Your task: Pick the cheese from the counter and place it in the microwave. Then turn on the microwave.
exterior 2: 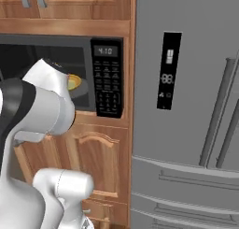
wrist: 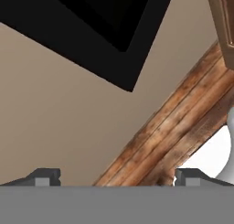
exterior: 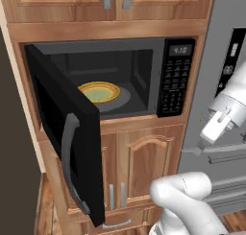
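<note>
Standing wide open, the microwave (exterior: pixel 115 80) door (exterior: pixel 67 133) is leaving the plate (exterior: pixel 99 91) inside free to receive the cheese, which I cannot find. The jaws are gaping fully, gripping nothing, facing a wall and wooden floor (wrist: pixel 183 122).

Plate (exterior: pixel 98 91) inside microwave (exterior: pixel 175 78), apparently central.

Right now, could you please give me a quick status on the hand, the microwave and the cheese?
Hand open, holding nothing. Microwave door swung wide open, yellow-rimmed plate inside. Cheese not sighted. Nothing blocking the microwave opening.
</note>
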{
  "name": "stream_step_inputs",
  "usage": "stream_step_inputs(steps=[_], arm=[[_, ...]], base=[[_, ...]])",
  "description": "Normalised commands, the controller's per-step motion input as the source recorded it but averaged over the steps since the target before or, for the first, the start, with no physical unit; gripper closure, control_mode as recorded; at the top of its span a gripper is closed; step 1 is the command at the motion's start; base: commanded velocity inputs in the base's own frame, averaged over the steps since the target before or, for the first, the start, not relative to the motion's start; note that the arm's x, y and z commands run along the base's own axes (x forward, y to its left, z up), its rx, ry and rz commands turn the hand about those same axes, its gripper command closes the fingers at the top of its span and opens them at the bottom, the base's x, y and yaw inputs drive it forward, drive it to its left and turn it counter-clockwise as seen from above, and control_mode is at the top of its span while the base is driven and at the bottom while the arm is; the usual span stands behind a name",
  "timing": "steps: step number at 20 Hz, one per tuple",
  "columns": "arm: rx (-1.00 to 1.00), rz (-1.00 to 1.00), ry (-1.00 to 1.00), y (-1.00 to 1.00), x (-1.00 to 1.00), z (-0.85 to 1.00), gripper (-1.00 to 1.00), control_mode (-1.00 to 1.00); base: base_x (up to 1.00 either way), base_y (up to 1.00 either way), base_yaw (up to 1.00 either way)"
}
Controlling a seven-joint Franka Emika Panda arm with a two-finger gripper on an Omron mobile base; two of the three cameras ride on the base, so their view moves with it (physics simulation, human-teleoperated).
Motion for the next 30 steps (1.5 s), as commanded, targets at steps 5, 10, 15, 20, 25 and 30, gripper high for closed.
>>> stream_step_inputs(steps=[5, 10, 15, 20, 25, 30], arm=[[0.00, 0.00, 0.00, 0.00, 0.00, 0.00, -1.00, 1.00], [0.00, 0.00, 0.00, 0.00, 0.00, 0.00, -1.00, 1.00], [0.00, 0.00, 0.00, 0.00, 0.00, 0.00, -1.00, 1.00], [0.00, 0.00, 0.00, 0.00, 0.00, 0.00, -1.00, 1.00], [0.00, 0.00, 0.00, 0.00, 0.00, 0.00, -1.00, 1.00], [0.00, 0.00, 0.00, 0.00, 0.00, 0.00, -1.00, 1.00]], base=[[-0.47, -0.91, -0.15], [0.03, -0.81, -0.38], [0.00, -0.76, -0.63], [0.00, -0.87, -0.58], [0.00, -0.94, -0.40], [0.22, -0.86, -0.25]])
